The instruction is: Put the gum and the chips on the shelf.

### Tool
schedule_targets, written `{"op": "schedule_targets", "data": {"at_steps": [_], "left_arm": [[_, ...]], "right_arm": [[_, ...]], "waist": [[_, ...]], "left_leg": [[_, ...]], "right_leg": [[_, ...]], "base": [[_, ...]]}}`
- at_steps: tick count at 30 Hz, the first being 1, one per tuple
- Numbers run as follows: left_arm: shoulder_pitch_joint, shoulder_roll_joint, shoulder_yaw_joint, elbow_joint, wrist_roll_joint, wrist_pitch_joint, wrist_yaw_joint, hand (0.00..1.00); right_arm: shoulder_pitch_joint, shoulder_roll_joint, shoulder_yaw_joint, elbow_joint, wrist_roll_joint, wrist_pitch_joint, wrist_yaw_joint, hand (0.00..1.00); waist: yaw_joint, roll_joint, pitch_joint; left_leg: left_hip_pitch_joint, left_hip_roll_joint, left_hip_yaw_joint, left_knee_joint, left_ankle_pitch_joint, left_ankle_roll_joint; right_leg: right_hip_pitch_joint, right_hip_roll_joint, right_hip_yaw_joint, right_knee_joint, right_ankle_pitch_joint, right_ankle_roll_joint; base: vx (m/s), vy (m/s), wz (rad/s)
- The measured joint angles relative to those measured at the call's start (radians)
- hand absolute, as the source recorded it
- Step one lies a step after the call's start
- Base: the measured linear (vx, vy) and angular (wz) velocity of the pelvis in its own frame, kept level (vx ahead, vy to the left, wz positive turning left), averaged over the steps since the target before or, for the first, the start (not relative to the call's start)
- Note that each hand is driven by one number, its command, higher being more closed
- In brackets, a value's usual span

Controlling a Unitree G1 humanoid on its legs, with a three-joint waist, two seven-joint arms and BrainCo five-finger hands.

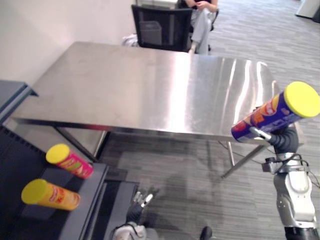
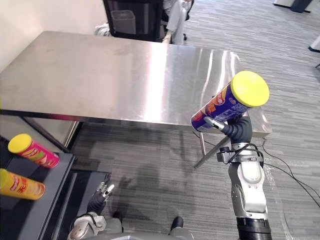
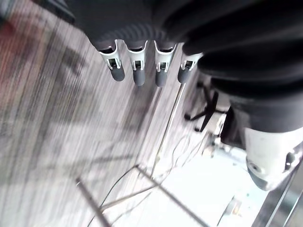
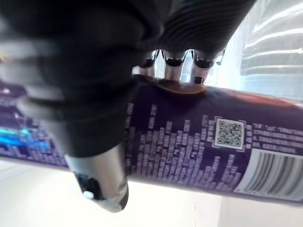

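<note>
Sitting on the shelf (image 1: 20, 160): pink can (image 1: 70, 161), orange can (image 1: 50, 195).

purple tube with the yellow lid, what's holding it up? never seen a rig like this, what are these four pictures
This is a humanoid robot with two arms. The two wide pictures come from a stereo camera on its head, looking down. The two close ones come from cameras on its wrists.

The purple chips can is held in the air by the right hand, whose fingers are curled round it, near a corner of the steel table. The left hand hangs low with straight fingers and holds nothing.

The dark shelf at the robot's left already holds a pink can and an orange can. A person sits beyond the table.
</note>
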State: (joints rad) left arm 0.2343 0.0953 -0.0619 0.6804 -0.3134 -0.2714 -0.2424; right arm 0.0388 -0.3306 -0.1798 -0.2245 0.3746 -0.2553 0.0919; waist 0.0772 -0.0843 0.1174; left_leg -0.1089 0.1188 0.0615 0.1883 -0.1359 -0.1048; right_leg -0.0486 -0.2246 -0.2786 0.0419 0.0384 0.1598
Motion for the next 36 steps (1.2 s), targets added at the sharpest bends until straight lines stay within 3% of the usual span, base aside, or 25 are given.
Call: {"op": "schedule_targets", "data": {"at_steps": [3, 7, 19, 27, 31, 36], "left_arm": [[-0.003, 0.038, -0.019, 0.034, -0.054, 0.04, -0.089, 0.0], [-0.004, 0.072, -0.019, 0.113, -0.075, 0.075, -0.131, 0.0], [-0.004, 0.079, 0.054, 0.17, -0.081, 0.09, -0.102, 0.0], [-0.003, 0.061, 0.09, 0.162, -0.109, 0.109, -0.081, 0.0], [-0.003, 0.051, 0.101, 0.15, -0.16, 0.108, -0.074, 0.0], [0.037, 0.004, 0.124, 0.148, -0.234, 0.107, -0.059, 0.0]], "right_arm": [[0.028, 0.0, -0.002, 0.001, 0.01, 0.0, 0.006, 1.0], [0.03, 0.001, -0.003, 0.001, 0.029, 0.0, 0.005, 1.0], [0.036, 0.057, -0.009, 0.001, 0.028, 0.002, -0.04, 1.0], [0.064, 0.087, -0.003, 0.003, 0.027, 0.0, -0.066, 1.0], [0.035, 0.085, 0.054, 0.013, 0.029, -0.006, -0.058, 1.0], [-0.105, 0.043, 0.148, 0.09, 0.029, -0.005, -0.003, 1.0]], "waist": [[-0.022, 0.003, -0.003], [-0.042, 0.003, -0.004], [-0.049, 0.001, -0.015], [-0.045, 0.012, 0.013], [-0.041, 0.033, 0.063], [-0.019, 0.101, 0.111]], "left_leg": [[0.018, 0.002, 0.016, -0.013, 0.001, -0.002], [0.027, 0.004, 0.033, -0.015, 0.001, -0.002], [0.025, 0.008, 0.037, 0.012, -0.012, -0.004], [-0.014, 0.009, 0.005, 0.147, -0.082, 0.008], [-0.033, 0.013, -0.027, 0.192, -0.087, 0.01], [-0.045, 0.043, -0.078, 0.196, -0.059, -0.003]], "right_leg": [[-0.002, 0.001, 0.016, 0.003, -0.001, -0.001], [-0.005, 0.002, 0.032, 0.004, -0.001, -0.001], [-0.014, 0.004, 0.041, 0.021, -0.006, -0.002], [-0.018, -0.019, 0.026, 0.139, -0.08, 0.012], [-0.019, -0.024, -0.002, 0.196, -0.098, 0.005], [-0.015, -0.002, -0.057, 0.244, -0.129, -0.023]], "base": [[0.01, -0.002, -0.15], [0.02, 0.002, -0.1], [0.0, 0.001, -0.01], [-0.04, 0.017, 0.1], [-0.03, -0.015, 0.23], [-0.07, -0.097, 0.28]]}}
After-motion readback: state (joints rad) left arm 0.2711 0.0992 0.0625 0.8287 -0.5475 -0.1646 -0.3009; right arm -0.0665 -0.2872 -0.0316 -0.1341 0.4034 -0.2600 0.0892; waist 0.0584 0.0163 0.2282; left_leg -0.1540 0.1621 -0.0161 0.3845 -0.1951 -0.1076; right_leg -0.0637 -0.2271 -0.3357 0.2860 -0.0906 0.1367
